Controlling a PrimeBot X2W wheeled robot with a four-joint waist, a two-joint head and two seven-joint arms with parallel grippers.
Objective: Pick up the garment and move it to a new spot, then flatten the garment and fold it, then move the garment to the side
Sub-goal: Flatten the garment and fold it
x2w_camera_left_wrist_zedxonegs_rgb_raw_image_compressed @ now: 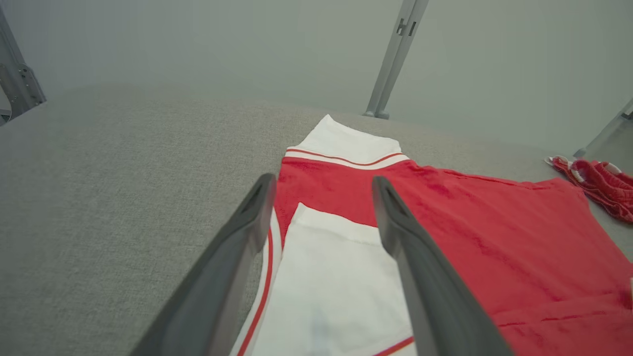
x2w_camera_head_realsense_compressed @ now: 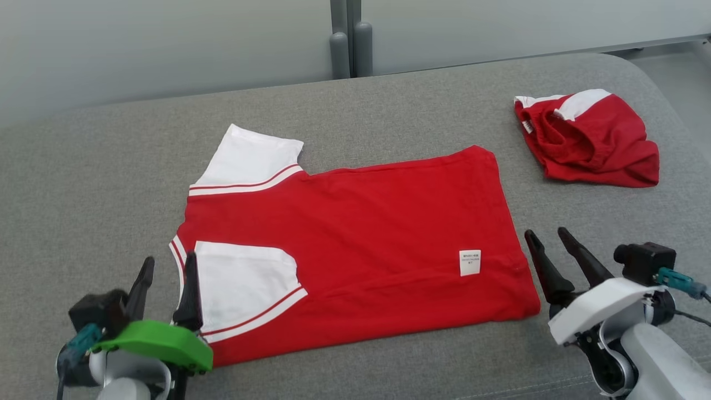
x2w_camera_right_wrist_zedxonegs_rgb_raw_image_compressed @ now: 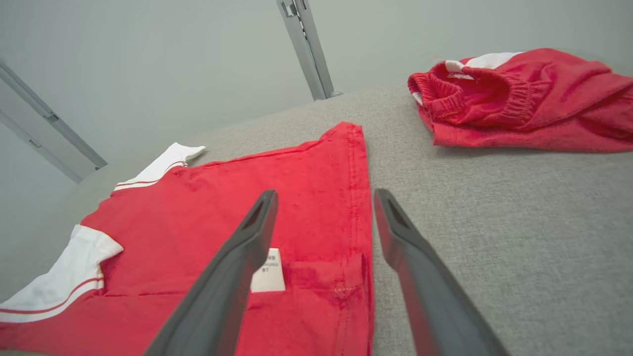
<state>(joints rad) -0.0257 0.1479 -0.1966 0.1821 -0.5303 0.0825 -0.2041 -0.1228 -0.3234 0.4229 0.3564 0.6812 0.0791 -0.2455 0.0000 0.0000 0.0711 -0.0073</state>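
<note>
Red garment [x2w_camera_head_realsense_compressed: 355, 233]: lay spread on the grey upholstered surface [x2w_camera_head_realsense_compressed: 111, 166], between the two claws; near edge already turned over, white label [x2w_camera_head_realsense_compressed: 470, 262] uppermost.
Long axis: ran left to right across the head view, neck end to the left, hem to the right.
Left gripper [x2w_camera_head_realsense_compressed: 170, 258]: stood with jaws wide apart and empty at the neck end, over the edge of the near white sleeve [x2w_camera_head_realsense_compressed: 244, 283].
Right gripper [x2w_camera_head_realsense_compressed: 545, 231]: stood likewise spread and empty, just beside the hem corner; in its wrist view, one finger over red cloth, the other over bare grey.
Nearer arm: neither, by judgement; each posted at its own end, so the coming fold probably called for both together, taking the far edge toward the near one.
Count: one garment laid out; two white sleeves, the far sleeve [x2w_camera_head_realsense_compressed: 250, 158] flat; one label; two grippers; one crumpled pair of red shorts [x2w_camera_head_realsense_compressed: 589, 139], well apart at the far right.
</note>
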